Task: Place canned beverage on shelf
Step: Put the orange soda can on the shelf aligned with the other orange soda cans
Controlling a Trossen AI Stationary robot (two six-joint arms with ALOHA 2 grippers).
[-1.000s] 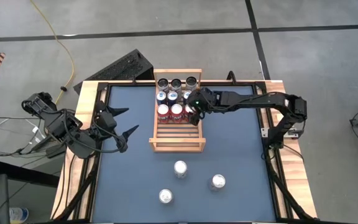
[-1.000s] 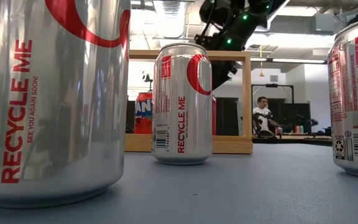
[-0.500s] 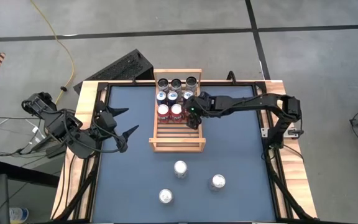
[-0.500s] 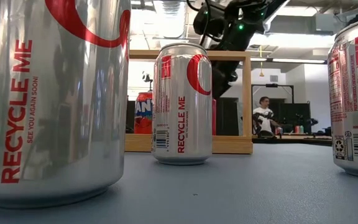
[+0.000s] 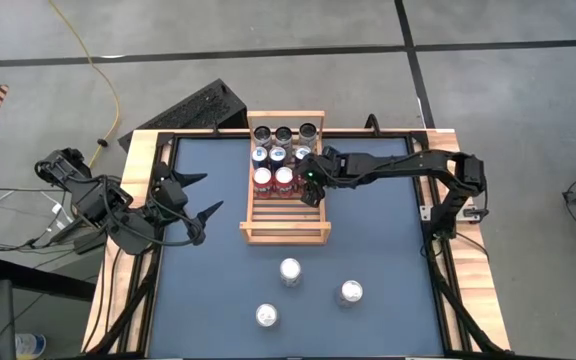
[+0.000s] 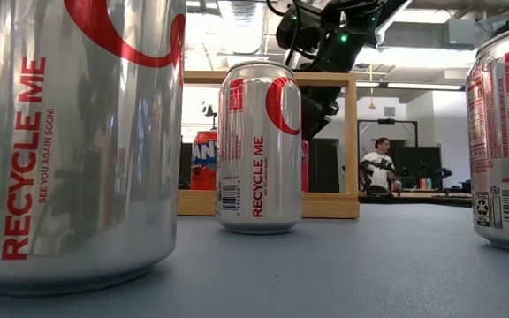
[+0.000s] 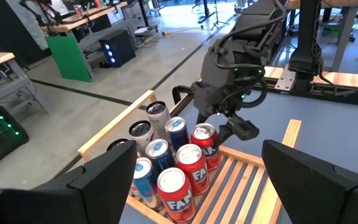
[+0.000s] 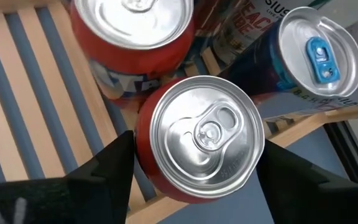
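The right gripper [image 8: 194,177] is down over the wooden shelf [image 5: 284,232], at the right end of its third row of cans, with one dark finger [image 8: 89,171] on each side of a red can [image 8: 199,134]; its wrist view looks straight down on that can's silver lid between the two fingers, which stand close against its sides, though whether they press it or leave a sliver of gap cannot be told. From above, the right arm [image 5: 398,165] reaches in from the right edge of the worktop [image 5: 378,240] and covers that can. The shelf stands at the far middle of the blue worktop, its slats bare in the near half, its far half filled: a far row of three dark-topped cans [image 5: 284,133], a middle row with blue cans [image 5: 268,154], and then two more red cans [image 5: 273,178] just left of the one under the gripper. Three silver cans [image 5: 290,270] stand loose on the near part of the worktop, well apart from the shelf; in the low view these fill the foreground with red "RECYCLE ME" lettering. The left gripper [image 5: 200,196] hangs at the left side of the worktop, well apart from the shelf, its fingers spread wide and holding nothing; its wrist view looks across at the filled shelf and the right arm. A seated person [image 6: 380,165] shows in the room beyond.
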